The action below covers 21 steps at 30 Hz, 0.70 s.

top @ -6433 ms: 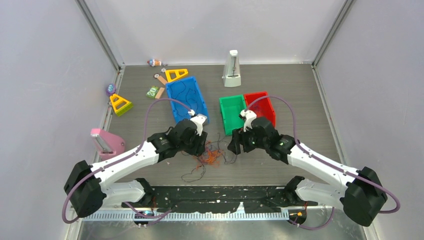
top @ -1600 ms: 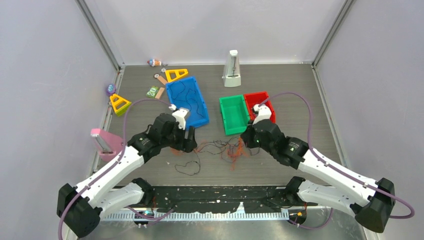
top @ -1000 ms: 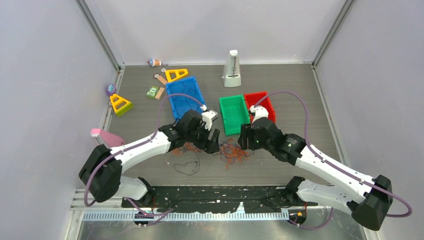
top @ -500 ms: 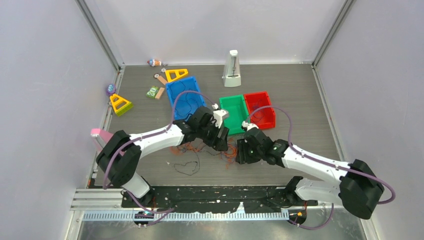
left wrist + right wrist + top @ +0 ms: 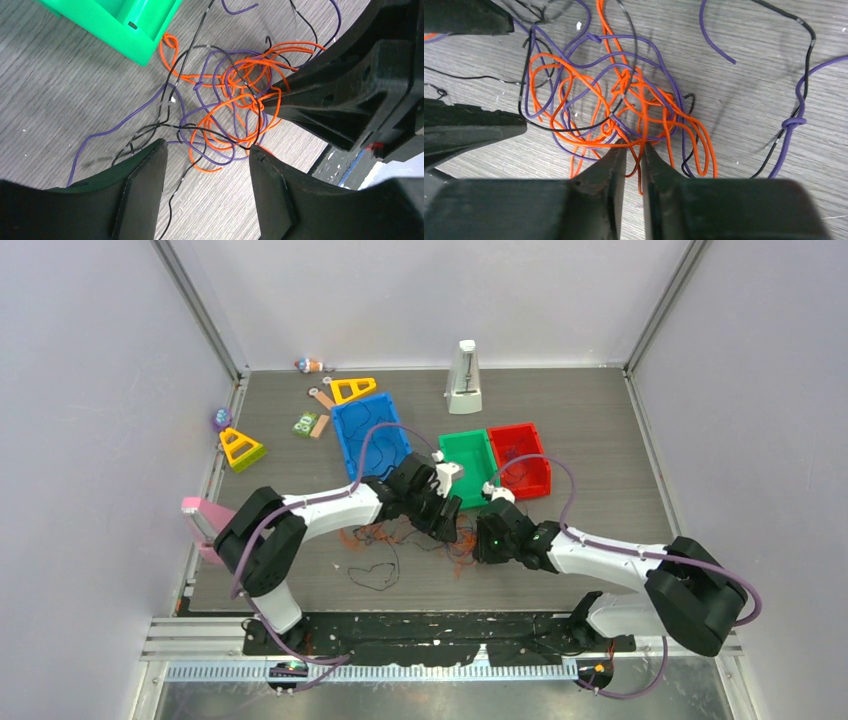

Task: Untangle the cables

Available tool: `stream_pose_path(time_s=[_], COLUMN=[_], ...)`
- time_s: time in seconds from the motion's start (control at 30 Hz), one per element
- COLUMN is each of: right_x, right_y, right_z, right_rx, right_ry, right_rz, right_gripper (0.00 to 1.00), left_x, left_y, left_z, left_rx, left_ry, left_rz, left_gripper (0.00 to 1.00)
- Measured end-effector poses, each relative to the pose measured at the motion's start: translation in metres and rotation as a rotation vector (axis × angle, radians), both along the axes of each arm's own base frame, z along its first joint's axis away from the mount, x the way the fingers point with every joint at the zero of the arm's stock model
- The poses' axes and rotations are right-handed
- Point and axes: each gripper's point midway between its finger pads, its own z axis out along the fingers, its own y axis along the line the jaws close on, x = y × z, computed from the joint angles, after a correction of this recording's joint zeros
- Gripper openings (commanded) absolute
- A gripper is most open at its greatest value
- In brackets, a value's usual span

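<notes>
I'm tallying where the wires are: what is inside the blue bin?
Thin dark cable loops lie on the floor of the blue bin. Its near end is covered by the left arm and hose, so anything there is hidden.

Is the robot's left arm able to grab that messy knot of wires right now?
Probably yes. The left end effector hangs right over the knot of thin orange, purple and black cables, jaws apart with strands between them. The right end effector crowds its other side, though.
</notes>
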Motion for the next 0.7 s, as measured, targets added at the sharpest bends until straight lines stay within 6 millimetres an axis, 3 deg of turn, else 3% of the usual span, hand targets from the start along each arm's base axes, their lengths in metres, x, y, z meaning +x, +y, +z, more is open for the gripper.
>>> stream_pose_path(time_s=[0.07,0.17,0.23,0.33,0.37,0.5,0.53,0.57,0.63,0.7], right_x=[0.002,0.000,-0.003,-0.008,-0.008,-0.006,-0.006,-0.006,-0.008,-0.009], right_y=[0.000,-0.004,-0.008,-0.016,-0.017,-0.017,-0.017,-0.017,-0.019,-0.019], right_z=[-0.001,-0.002,0.000,0.013,0.019,0.039,0.041,0.042,0.040,0.037], right_rx=[-0.007,-0.022,-0.035,-0.045,-0.042,-0.021,-0.020,-0.021,-0.029,-0.037], right_ry=[-0.007,-0.002,0.000,-0.012,-0.022,-0.064,-0.069,-0.070,-0.060,-0.048], right_rz=[-0.002,0.002,0.007,0.020,0.023,0.035,0.038,0.040,0.039,0.039], right_gripper=[0.11,0.12,0.18,0.40,0.39,0.08,0.10,0.21,0.33,0.37], left_x=[0.001,0.002,0.003,0.003,0.003,0.000,-0.001,-0.001,0.000,0.001], left_y=[-0.001,-0.002,-0.003,-0.003,-0.003,-0.002,-0.002,-0.003,-0.004,-0.005], left_z=[-0.001,-0.003,-0.003,-0.009,-0.011,-0.024,-0.026,-0.027,-0.026,-0.025], left_rx=[0.001,0.005,0.005,0.012,0.015,0.035,0.038,0.036,0.032,0.027], left_ry=[0.001,0.003,0.002,0.011,0.018,0.052,0.058,0.059,0.057,0.053], left_rz=[0.000,-0.002,-0.002,-0.002,-0.001,0.004,0.004,0.003,0.004,0.005], left_gripper=[0.58,0.57,0.57,0.53,0.50,0.40,0.38,0.38,0.38,0.38])
